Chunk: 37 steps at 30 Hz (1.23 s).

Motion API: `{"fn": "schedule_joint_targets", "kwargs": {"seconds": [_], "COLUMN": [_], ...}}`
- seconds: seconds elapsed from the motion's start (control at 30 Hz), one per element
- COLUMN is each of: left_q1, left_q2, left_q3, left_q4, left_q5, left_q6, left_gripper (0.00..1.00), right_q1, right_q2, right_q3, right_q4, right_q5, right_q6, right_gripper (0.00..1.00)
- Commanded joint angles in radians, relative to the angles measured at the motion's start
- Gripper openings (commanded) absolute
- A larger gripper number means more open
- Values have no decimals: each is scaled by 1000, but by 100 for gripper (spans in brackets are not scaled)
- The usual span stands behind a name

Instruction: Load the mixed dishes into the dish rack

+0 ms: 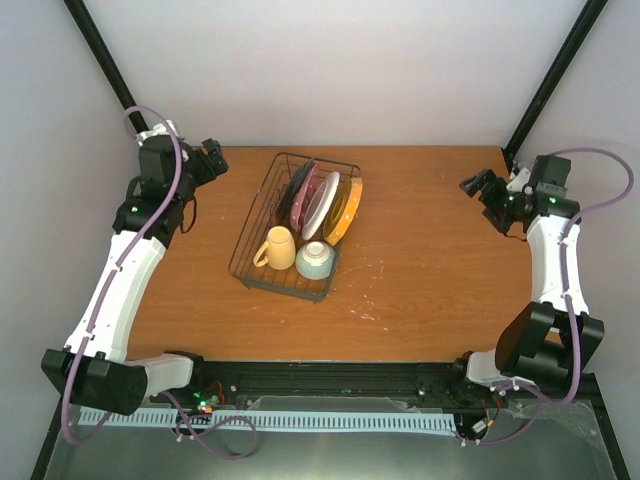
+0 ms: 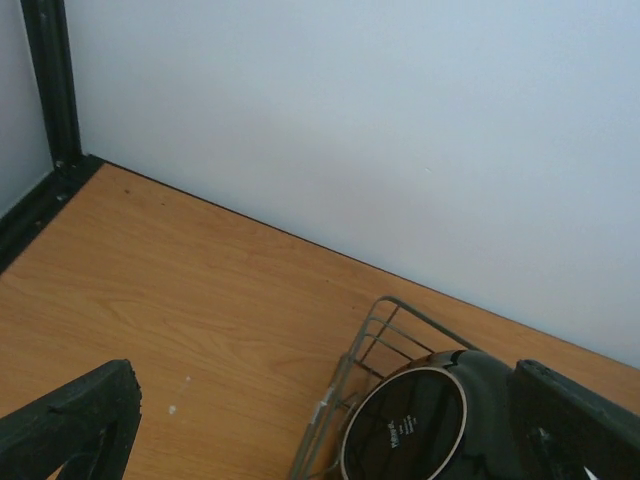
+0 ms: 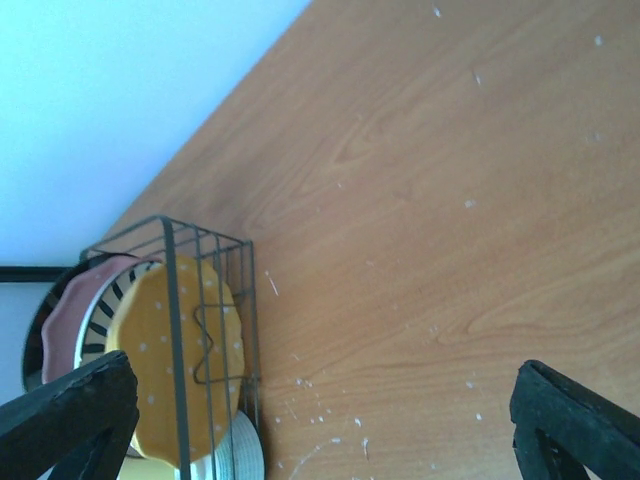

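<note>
Your left jaws are spread wide and grip nothing: in the left wrist view the fingers [image 2: 70, 425] sit at the two bottom corners. Just ahead of them, toward the right-hand finger, stands the corner of the wire rack [image 2: 375, 330] with the dark plate [image 2: 405, 425] upright on its edge inside it.

Your right jaws are spread wide too and hold nothing. Their fingers [image 3: 575, 420] are at the bottom corners of the right wrist view, with bare bench [image 3: 420, 200] ahead. The rack [image 3: 168, 260] lies off toward the left-hand finger. Through its wires you see the orange plate [image 3: 165, 360] nearest these jaws, then the striped plate [image 3: 100, 320], then the pink plate [image 3: 75, 300].

From above, the rack [image 1: 252, 222] rests on the bench [image 1: 430, 260] between the two sets of jaws, nearer your left ones. All four plates stand on edge in the half level with the jaws: from the left jaws toward the right, they run dark [image 1: 298, 185], pink [image 1: 308, 197], striped [image 1: 322, 203], orange [image 1: 345, 210]. The yellow mug [image 1: 279, 247] and the pale green bowl [image 1: 316, 260] sit side by side in the other half, toward the arm bases, the mug on your left jaws' side.
</note>
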Motion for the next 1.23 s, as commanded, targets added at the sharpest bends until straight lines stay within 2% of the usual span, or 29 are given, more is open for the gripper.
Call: {"fn": "schedule_joint_targets", "kwargs": {"seconds": [0.0, 0.23, 0.6, 0.73, 1.0, 1.2], "left_q1": [54, 74, 95, 166, 319, 387], "left_q2": [-36, -6, 59, 69, 39, 19], "left_q3": [6, 17, 26, 25, -75, -117], "left_q4": [131, 125, 122, 133, 203, 238], "left_q5": [147, 160, 181, 264, 428, 461], "left_q6": [-54, -62, -80, -117, -204, -248], "left_gripper": [100, 100, 100, 100, 100, 100], "right_q1": [5, 6, 7, 6, 6, 5], "right_q2": [39, 117, 143, 153, 213, 250], "right_q3": [76, 152, 141, 145, 182, 183], "right_q4": [59, 86, 94, 99, 130, 180], "right_q5": [-15, -64, -35, -19, -35, -42], "right_q6": [-8, 13, -48, -63, -50, -44], "right_gripper": [100, 100, 100, 100, 100, 100]}}
